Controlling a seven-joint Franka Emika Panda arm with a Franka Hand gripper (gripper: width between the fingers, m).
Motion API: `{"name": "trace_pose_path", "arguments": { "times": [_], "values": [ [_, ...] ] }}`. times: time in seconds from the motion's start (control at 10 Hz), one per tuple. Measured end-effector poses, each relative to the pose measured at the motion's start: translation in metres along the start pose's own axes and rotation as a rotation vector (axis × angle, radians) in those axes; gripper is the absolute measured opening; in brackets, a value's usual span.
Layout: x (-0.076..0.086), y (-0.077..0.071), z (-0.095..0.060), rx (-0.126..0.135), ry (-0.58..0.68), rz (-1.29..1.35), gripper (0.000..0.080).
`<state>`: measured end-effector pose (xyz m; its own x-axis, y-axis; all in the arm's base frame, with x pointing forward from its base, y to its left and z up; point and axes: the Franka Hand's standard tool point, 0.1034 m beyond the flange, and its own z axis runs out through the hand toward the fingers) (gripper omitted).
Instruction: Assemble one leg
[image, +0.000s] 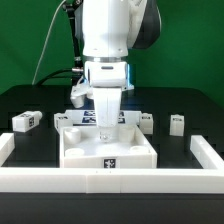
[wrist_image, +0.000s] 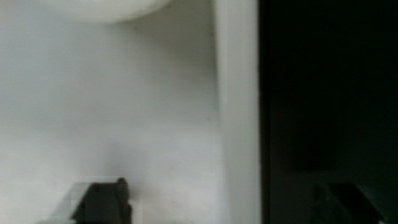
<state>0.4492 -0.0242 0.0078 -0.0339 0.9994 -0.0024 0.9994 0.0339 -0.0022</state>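
Two-finger gripper (image: 107, 127) hanging low over large white square tray-like part (image: 140, 152), fingers spread wide, holding nothing. Leg fetch seemingly pending: next move calling for closing fingers right here, over square part.

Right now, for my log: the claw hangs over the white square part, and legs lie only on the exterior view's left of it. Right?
No. The exterior view shows legs either side of the square part: one leg on its left, another leg on its right.
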Motion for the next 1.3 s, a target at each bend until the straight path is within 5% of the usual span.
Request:
{"name": "trace_pose_path", "arguments": {
  "times": [0.2, 0.3, 0.4, 1.2, 1.3],
  "values": [
    [0.000, 0.000, 0.000, 0.000, 0.000, 0.001, 0.0252],
    [0.000, 0.000, 0.000, 0.001, 0.000, 0.001, 0.0252],
    [0.000, 0.000, 0.000, 0.001, 0.000, 0.002, 0.0080],
    [0.001, 0.000, 0.000, 0.001, 0.000, 0.011, 0.0058],
    [0.019, 0.000, 0.000, 0.001, 0.006, 0.029, 0.0058]
  ]
}}
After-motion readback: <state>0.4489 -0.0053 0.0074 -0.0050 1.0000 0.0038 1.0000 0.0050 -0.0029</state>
